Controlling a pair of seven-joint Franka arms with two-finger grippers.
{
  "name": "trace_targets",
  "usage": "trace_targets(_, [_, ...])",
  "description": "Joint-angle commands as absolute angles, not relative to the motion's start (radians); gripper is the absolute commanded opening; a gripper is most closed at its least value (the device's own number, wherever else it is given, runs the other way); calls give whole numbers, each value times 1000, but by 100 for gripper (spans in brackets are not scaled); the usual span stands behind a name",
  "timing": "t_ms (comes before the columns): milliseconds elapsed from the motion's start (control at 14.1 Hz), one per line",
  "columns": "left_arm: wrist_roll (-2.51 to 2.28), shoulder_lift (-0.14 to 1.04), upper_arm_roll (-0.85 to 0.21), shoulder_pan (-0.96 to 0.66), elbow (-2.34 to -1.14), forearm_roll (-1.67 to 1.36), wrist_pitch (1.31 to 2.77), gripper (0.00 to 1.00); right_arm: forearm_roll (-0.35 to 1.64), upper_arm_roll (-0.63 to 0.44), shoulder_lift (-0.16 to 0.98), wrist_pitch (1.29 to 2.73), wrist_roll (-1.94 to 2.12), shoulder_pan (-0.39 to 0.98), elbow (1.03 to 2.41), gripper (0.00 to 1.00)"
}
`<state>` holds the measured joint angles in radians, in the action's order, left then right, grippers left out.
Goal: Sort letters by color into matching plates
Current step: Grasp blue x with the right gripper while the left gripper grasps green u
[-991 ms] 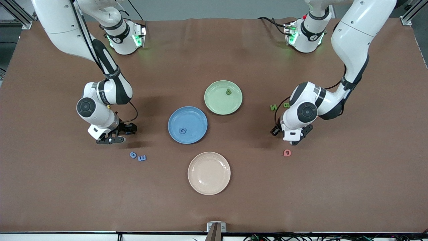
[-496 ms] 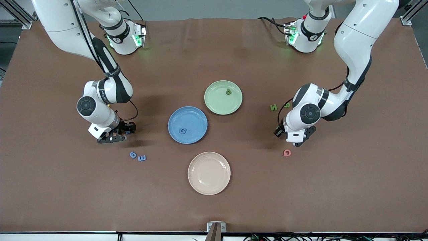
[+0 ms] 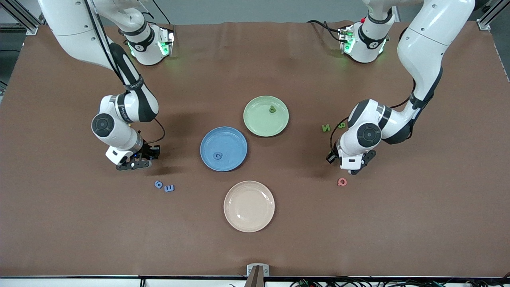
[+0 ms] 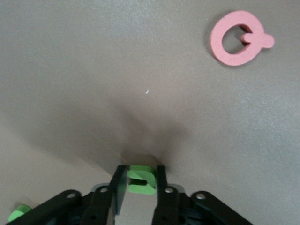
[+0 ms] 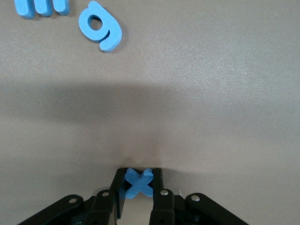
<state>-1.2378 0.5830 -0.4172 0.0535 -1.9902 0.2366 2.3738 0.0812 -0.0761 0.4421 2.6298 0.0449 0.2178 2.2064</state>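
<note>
My left gripper (image 3: 352, 170) is shut on a green letter (image 4: 141, 180), just above the table between the pink Q (image 3: 342, 182) and two green letters, N (image 3: 326, 127) and B (image 3: 341, 125). My right gripper (image 3: 132, 164) is shut on a blue X (image 5: 138, 183), low over the table near two blue letters, g (image 3: 158, 184) and E (image 3: 169, 188). The blue plate (image 3: 231, 137) holds one blue letter (image 3: 217, 156). The pale green plate (image 3: 258, 120) holds one green letter (image 3: 272, 109).
A cream plate (image 3: 249, 215) lies nearer the front camera than the blue plate. The pink Q also shows in the left wrist view (image 4: 239, 38). The blue g (image 5: 100, 32) and part of the E (image 5: 42, 7) show in the right wrist view.
Both grippers have shifted only slightly, the left one a little toward its own end of the table. Both have just closed on their letters. Nothing on the table has moved.
</note>
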Motion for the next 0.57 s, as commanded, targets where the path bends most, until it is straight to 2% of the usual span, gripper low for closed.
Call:
trace_targets(0, [-1252, 595, -420, 52, -1988, 259, 2381, 18, 92, -81, 420, 2628, 40, 213, 2233, 2])
trace_targets(142, [-1252, 594, -422, 52, -1988, 259, 2381, 2, 98, -78, 394, 2571, -1, 216, 2218, 1])
trace_targets(354, [-1235, 563, -426, 58, -1985, 259, 2362, 0, 98, -52, 362, 2389, -209, 274, 2111, 0])
trace_targets(496, [-1238, 528, -446, 52, -1985, 259, 2327, 0, 98, -52, 368, 2320, -357, 342, 2030, 0])
